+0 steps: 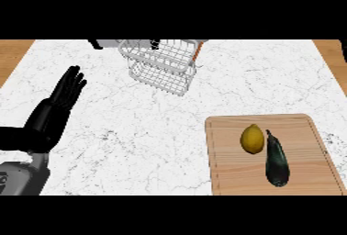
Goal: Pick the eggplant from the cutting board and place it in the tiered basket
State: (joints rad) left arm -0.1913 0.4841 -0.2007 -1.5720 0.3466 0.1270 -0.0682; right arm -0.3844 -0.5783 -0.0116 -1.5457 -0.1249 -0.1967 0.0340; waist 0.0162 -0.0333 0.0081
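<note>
Still untouched: eggplant (276, 161) at lower right of the frame, lying lengthwise on the cutting board (227, 156) just beside a lemon (253, 138). Tiered basket (163, 64) far off at upper centre of the worktop (136, 133), so a long carry needed. Left hand (62, 98) at left, fingers straight, holding nothing; right hand barely in view at the upper right edge.

The tiered basket (163, 64) (its far rim) seems cut off above.

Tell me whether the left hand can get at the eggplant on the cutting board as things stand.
Probably not easily. The left hand rests open at the view's left, while the eggplant lies far right on the cutting board, with the lemon on its left side. Bare counter lies between.
</note>
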